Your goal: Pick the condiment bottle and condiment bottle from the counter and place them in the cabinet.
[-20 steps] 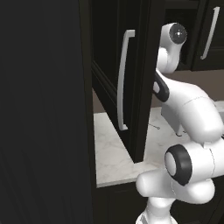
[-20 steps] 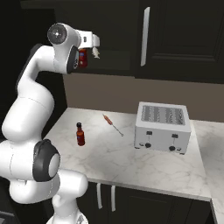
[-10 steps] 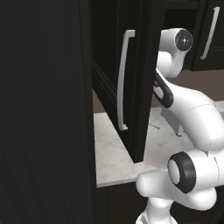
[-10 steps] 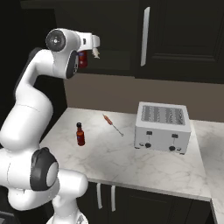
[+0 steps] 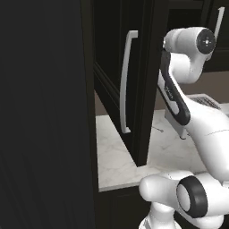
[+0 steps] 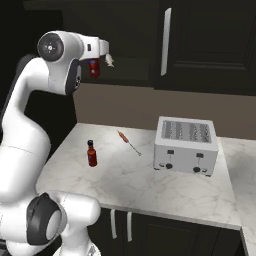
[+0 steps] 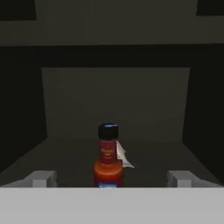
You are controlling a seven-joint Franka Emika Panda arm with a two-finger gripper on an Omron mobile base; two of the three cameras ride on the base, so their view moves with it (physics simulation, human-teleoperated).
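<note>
A red condiment bottle (image 7: 108, 157) with a black cap stands upright on the shelf inside the open cabinet (image 6: 125, 30). My gripper (image 7: 111, 178) is open. Its fingertips (image 7: 41, 178) stand wide on either side of the bottle without touching it. A small white shape sticks out beside the bottle. From the right base view this bottle (image 6: 93, 68) shows just below the white hand. A second red condiment bottle (image 6: 92, 153) stands upright on the left part of the counter (image 6: 135, 185).
A silver-grey toaster (image 6: 186, 145) sits on the right of the counter. A thin red-tipped stick (image 6: 128, 141) lies between the bottle and the toaster. The open dark cabinet door (image 5: 141, 89) with its pale handle (image 5: 125, 80) juts out over the counter (image 5: 116, 161).
The arm's upper joint has swung a little lower and sideways. The hand is drawing back from the cabinet shelf with its jaws open. Neither bottle has moved.
</note>
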